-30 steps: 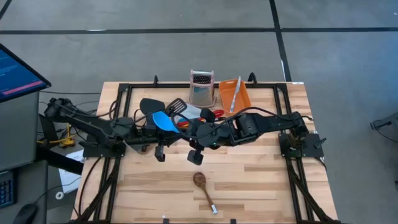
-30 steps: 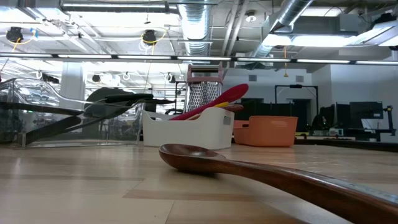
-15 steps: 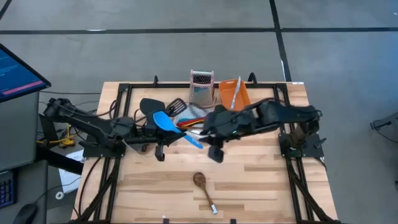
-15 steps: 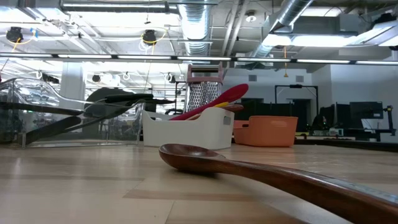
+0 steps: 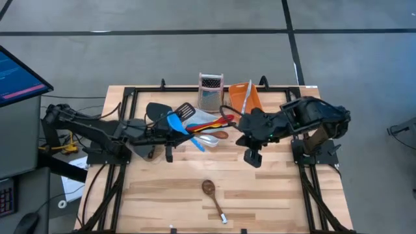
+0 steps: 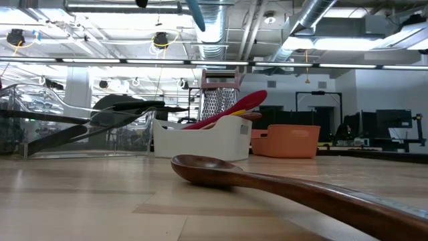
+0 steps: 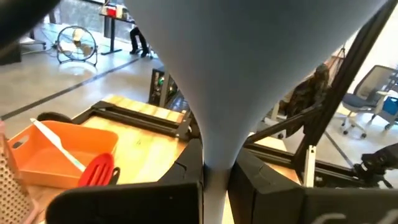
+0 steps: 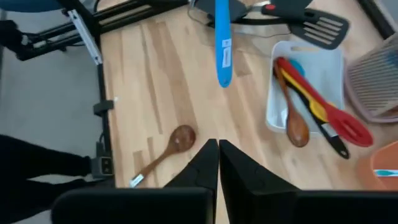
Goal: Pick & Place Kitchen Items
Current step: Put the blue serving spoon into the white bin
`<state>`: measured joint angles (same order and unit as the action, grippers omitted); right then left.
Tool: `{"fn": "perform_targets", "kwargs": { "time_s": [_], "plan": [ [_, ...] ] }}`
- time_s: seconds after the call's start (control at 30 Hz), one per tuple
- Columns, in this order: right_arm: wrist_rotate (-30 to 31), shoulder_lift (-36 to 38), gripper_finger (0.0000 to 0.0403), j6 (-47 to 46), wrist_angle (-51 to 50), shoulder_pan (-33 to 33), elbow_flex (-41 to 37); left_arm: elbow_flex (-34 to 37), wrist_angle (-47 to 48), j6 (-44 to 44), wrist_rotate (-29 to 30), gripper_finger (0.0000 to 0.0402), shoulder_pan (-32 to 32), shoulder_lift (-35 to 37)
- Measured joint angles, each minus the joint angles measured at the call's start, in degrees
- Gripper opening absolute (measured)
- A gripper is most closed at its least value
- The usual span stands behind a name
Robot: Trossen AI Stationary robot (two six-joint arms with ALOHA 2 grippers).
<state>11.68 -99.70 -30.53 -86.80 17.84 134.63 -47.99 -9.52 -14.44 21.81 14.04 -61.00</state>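
Note:
A blue spoon (image 5: 185, 133) hangs in the air over the table's middle, with my left gripper (image 7: 214, 173) shut on it. Its bowl is up and its handle (image 8: 223, 53) slants down toward the right; the free end (image 6: 196, 15) is high above the table. My right gripper (image 8: 214, 152) is shut and empty, raised over the table's right half (image 5: 242, 135). A wooden spoon (image 5: 211, 192) lies flat near the front edge. A white tub (image 8: 271, 93) holds red, yellow-handled and wooden tools. My left gripper pinches the blue spoon between its two fingers (image 7: 252, 177), at the narrow part just below the wide bowl (image 7: 214, 163). The fingers come level from the table's left and lie across the handle. The spoon is lifted clear, bowl above the fingers, handle slanting down past them.
A steel grater (image 5: 211, 91) and an orange tub (image 5: 247, 97) stand at the far edge. A clear tub (image 6: 80, 127) at the far left holds black spatulas, with a slotted turner (image 5: 186, 112) beside it. Black frame rails run along both sides. Bare wood lies around the wooden spoon.
My right gripper has drawn back from the blue spoon toward the table's right edge and has risen. The spoon has stayed in my left gripper. Its free handle end has dipped and now shows at the top of the low view.

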Motion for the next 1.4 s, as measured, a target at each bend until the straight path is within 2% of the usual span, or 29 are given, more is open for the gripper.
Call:
{"fn": "perform_targets", "kwargs": {
  "time_s": [0.2,0.33,0.5,0.73,0.83,1.0,1.17,1.4],
  "plan": [
    [5.68,0.02,0.0001,0.46,-2.73,2.08,0.0,0.0,2.16,-2.56,-6.6,0.0013,-4.99,0.01],
    [6.73,0.8,0.0,0.53,-2.45,3.15,-0.02,0.0,5.06,-3.35,-10.82,0.0013,-8.9,0.01],
    [7.82,1.22,0.0,4.08,2.01,3.94,-0.02,0.0,9.34,-3.79,-13.92,0.0013,-14.19,0.01],
    [7.67,1.1,0.0,11.74,11.25,2.81,-2.16,0.0,10.63,-3.69,-20.87,0.0013,-20.19,0.01],
    [4.49,1.09,0.0,16.24,18.94,0.9,-5.21,0.0,10.69,-3.52,-22.91,0.0013,-21.67,0.01],
    [-4.78,1.07,0.0,22.79,30.32,-3.68,-11.12,0.0,10.76,-1.89,-25.22,0.0013,-23.15,0.01],
    [-7.02,1.03,0.0,23.33,31.98,-8.33,-15.62,0.0,11.76,0.42,-26.37,0.0013,-23.85,0.01],
    [-18.7,2.96,0.0,27.82,36.44,-14.33,-23.13,0.0,12.18,0.5,-26.39,0.0013,-25.94,0.01]
  ]
}}
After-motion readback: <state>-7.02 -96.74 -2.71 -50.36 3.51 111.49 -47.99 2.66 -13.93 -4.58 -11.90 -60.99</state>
